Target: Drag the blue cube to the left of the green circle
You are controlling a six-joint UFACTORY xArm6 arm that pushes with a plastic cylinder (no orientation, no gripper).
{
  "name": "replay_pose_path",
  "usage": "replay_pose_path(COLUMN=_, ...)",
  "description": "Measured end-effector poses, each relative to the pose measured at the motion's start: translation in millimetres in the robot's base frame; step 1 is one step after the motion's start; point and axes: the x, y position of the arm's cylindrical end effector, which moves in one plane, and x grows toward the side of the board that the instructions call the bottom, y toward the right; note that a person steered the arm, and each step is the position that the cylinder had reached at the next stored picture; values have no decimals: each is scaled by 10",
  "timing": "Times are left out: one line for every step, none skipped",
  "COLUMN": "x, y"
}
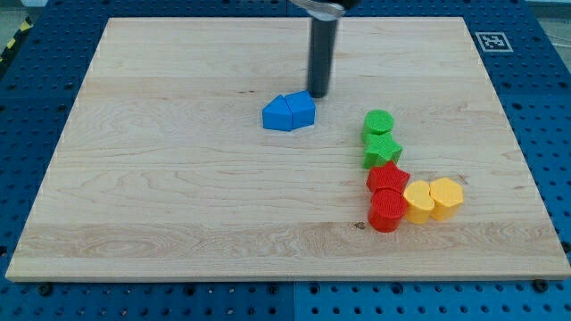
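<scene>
Two blue blocks touch near the board's middle: a blue cube (302, 110) on the right and a blue wedge-like block (277, 114) on its left. The green circle (378, 122) lies to the view's right of them, with a green star (382, 150) just below it. My tip (318, 94) is the lower end of the dark rod, just above and right of the blue cube, touching or nearly touching its top right corner.
Below the green star lie a red star-like block (388, 177) and a red circle (386, 210). Two yellow blocks (417, 201) (446, 196) sit right of them. The wooden board (161, 178) lies on a blue pegboard table.
</scene>
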Motion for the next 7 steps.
replay_pose_path(x=-93, y=-288)
replay_pose_path(x=139, y=-291)
replay_pose_path(x=351, y=-158)
replay_pose_path(x=445, y=-73)
replay_pose_path(x=476, y=-93)
replay_pose_path(x=513, y=-260)
replay_pose_path(x=630, y=-292)
